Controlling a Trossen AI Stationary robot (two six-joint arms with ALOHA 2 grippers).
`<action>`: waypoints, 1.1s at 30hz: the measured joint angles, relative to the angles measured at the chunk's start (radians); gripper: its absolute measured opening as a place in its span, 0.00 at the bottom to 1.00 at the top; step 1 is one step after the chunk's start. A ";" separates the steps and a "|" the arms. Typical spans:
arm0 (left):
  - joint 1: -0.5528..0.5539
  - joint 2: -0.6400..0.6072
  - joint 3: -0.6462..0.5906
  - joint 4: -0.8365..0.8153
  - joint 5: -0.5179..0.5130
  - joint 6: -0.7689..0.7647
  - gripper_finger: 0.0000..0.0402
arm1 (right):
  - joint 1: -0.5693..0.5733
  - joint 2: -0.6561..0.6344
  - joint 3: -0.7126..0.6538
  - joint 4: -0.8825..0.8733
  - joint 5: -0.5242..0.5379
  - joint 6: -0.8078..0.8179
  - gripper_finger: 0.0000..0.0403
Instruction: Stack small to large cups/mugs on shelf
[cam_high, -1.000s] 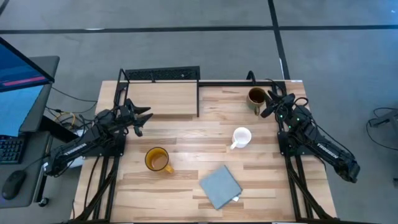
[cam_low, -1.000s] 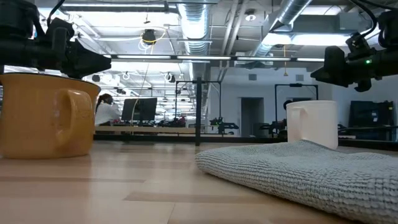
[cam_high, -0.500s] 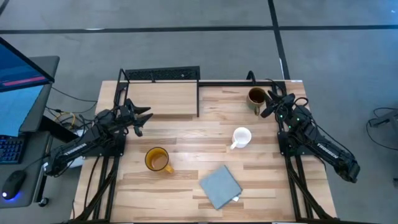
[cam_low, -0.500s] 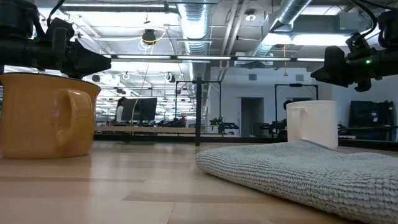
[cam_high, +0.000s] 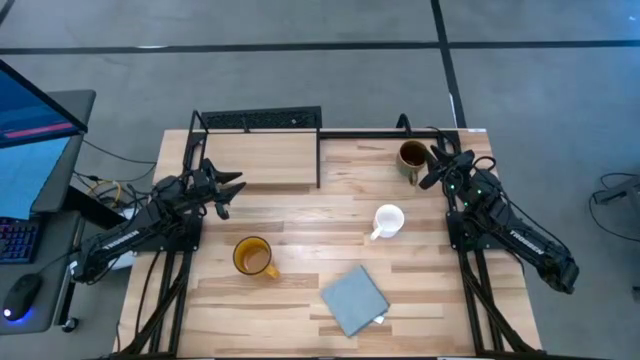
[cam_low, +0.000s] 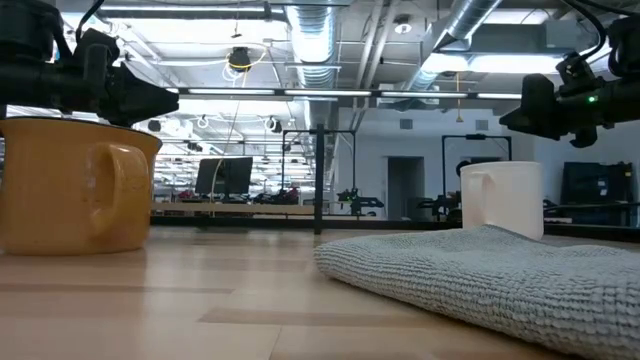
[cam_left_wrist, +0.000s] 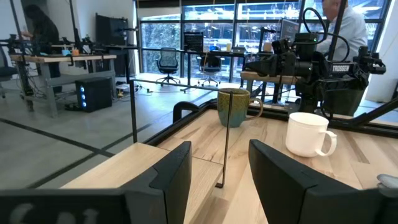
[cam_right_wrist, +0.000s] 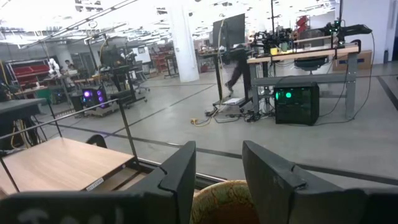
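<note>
The small white mug (cam_high: 387, 221) stands on the table right of centre, also in the left wrist view (cam_left_wrist: 308, 134). The yellow-orange mug (cam_high: 253, 256) stands near the front left. The olive-brown mug (cam_high: 411, 156) stands at the far right, just before my right gripper (cam_high: 433, 165); its rim shows between that gripper's open fingers (cam_right_wrist: 225, 196). The light-wood shelf (cam_high: 262, 158) sits at the far left. My left gripper (cam_high: 228, 188) is open and empty beside the shelf's near edge.
A grey folded cloth (cam_high: 354, 298) lies near the table's front centre. A black metal rail (cam_high: 390, 134) runs along the far edge beside the shelf. A person (cam_left_wrist: 345, 28) stands beyond the table's right side.
</note>
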 joint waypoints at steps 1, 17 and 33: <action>0.000 0.000 0.000 0.000 0.000 0.000 0.38 | 0.000 0.000 0.000 0.000 0.000 0.000 0.38; 0.000 0.000 0.000 0.000 0.000 0.000 0.38 | 0.000 0.000 0.000 0.000 0.000 0.000 0.38; 0.000 0.000 0.000 0.000 0.000 0.000 0.38 | 0.000 0.000 0.000 0.000 0.000 -0.096 0.38</action>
